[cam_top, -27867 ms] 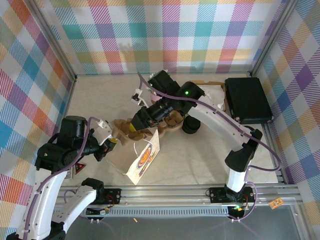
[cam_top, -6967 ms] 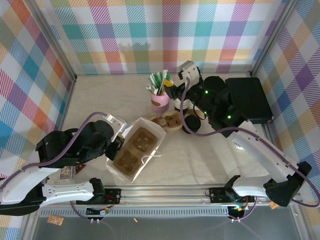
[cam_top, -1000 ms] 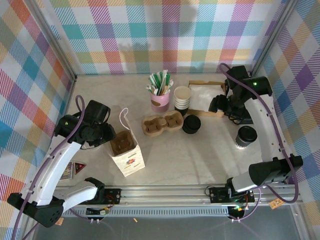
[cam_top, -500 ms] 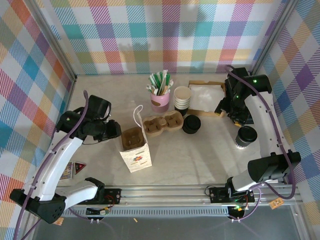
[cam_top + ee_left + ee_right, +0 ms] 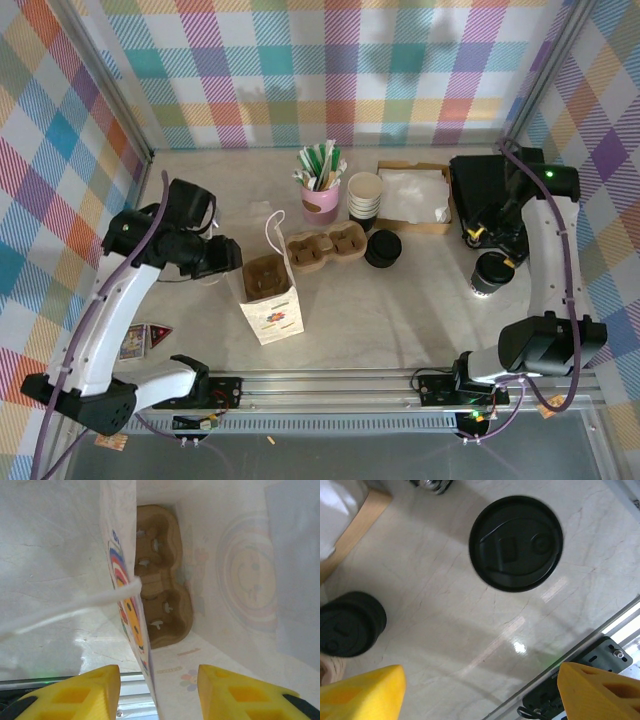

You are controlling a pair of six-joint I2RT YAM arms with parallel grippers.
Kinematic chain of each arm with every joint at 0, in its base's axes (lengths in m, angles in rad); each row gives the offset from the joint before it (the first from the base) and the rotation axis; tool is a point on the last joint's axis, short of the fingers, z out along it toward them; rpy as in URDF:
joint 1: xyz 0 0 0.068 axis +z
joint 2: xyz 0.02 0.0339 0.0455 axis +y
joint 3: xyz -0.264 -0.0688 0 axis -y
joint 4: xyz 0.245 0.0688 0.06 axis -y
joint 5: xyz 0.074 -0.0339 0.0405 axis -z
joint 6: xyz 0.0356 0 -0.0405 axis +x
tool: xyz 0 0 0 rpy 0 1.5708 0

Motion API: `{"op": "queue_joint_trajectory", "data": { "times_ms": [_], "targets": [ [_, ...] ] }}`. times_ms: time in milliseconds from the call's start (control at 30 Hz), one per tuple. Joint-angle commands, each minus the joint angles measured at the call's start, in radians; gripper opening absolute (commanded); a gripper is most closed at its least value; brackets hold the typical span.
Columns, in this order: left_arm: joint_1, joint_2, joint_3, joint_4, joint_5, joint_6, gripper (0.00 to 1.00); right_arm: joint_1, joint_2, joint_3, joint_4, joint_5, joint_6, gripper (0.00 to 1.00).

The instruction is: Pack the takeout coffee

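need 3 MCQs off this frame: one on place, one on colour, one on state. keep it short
1. Relative to the paper bag, the takeout coffee stands:
A) inside it
B) on the table, apart from it, on the robot's right
C) on top of it

2. The straw cup is:
A) pink
B) blue
C) black

3. The right gripper is:
A) shut on the coffee
B) shut on a loose lid
C) open and empty

Answers:
1 B, the top view shows bare table between bag and coffee.
2 A, its wall shows pink in the top view.
3 C, its fingers stand wide apart above the coffee, touching nothing.
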Motion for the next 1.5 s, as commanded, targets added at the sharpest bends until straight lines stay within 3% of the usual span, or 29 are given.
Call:
{"op": "queue_joint_trajectory", "data": {
  "times_ms": [0, 300, 867, 1467],
  "targets": [
    [0.013, 0.031, 0.039, -0.036, 0.028, 0.015, 0.44, -0.037, 0.023, -0.013, 0.008, -0.007, -0.010, 0.82],
    [0.012, 0.024, 0.065, -0.071, 0.015, 0.031, 0.44, -0.160, 0.096, -0.076, 0.035, -0.015, -0.038, 0.87],
    [0.012, 0.038, 0.275, -0.160, 0.036, 0.101, 0.51, -0.168, 0.199, -0.147, 0.167, -0.075, -0.205, 0.93],
    [0.012, 0.115, 0.454, -0.238, 0.031, 0.145, 0.51, -0.202, 0.219, -0.219, 0.200, -0.077, -0.233, 0.93]
  ]
}}
